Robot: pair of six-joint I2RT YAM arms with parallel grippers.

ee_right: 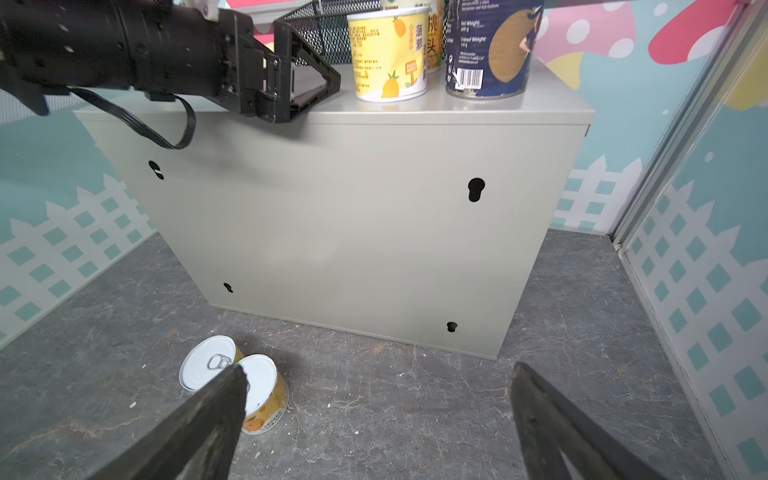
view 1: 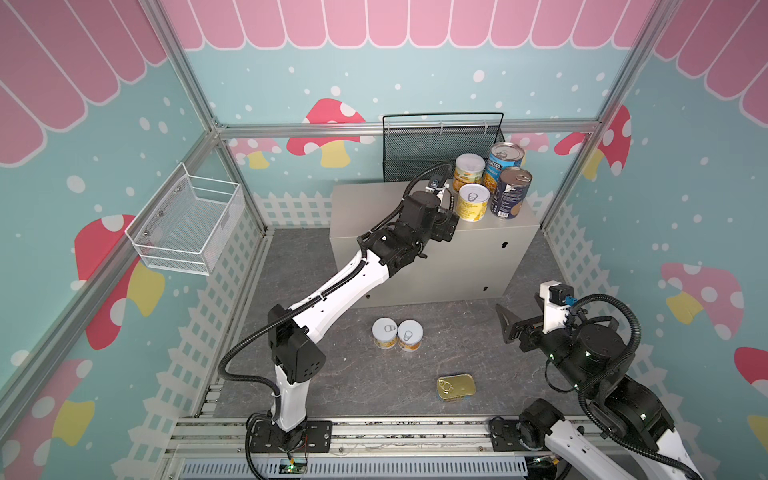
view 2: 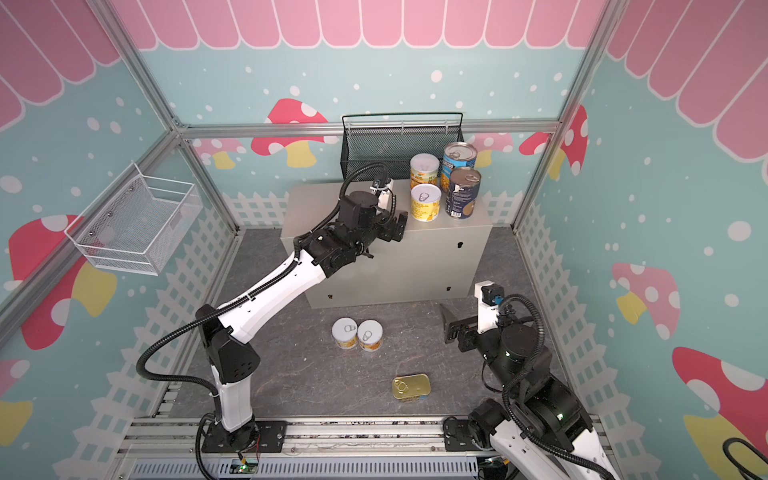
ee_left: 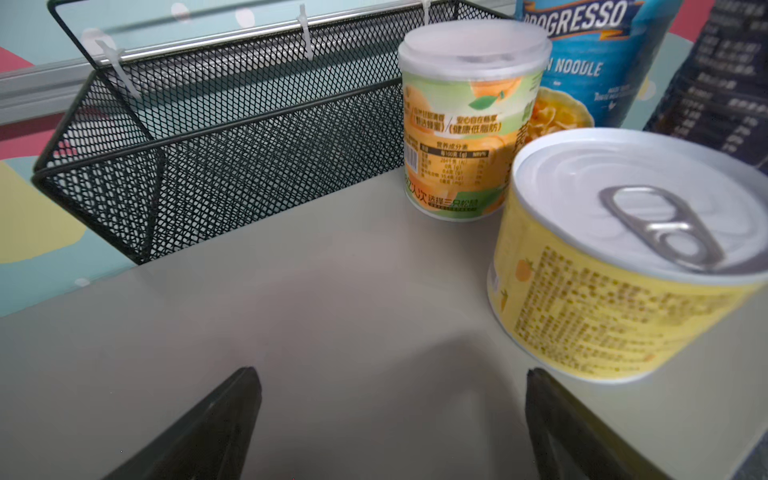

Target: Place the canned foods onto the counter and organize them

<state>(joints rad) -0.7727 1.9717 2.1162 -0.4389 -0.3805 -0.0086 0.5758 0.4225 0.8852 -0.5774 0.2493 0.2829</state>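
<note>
The beige counter [view 1: 365, 212] carries two small yellow tins [view 1: 472, 202] [view 1: 469, 168] and two taller blue tins [view 1: 511, 193] [view 1: 505, 160] at its right end. My left gripper [view 1: 444, 226] hovers open and empty over the counter top, just left of the front yellow tin [ee_left: 623, 257]; its fingertips [ee_left: 249, 374] frame bare counter [ee_left: 311, 311]. Two more yellow tins [view 1: 385, 332] [view 1: 410, 336] stand together on the floor, and a flat gold-topped tin [view 1: 456, 387] lies nearer the front. My right gripper [view 1: 508, 326] is open and empty above the floor, right of that pair [ee_right: 266, 390].
A black mesh basket [view 1: 440, 145] hangs on the back rail right behind the counter. A white wire basket [view 1: 187, 224] is fixed to the left wall. The left arm [view 1: 332, 286] stretches across the counter's front face [ee_right: 332, 228]. The floor is dark grey stone [view 1: 332, 386].
</note>
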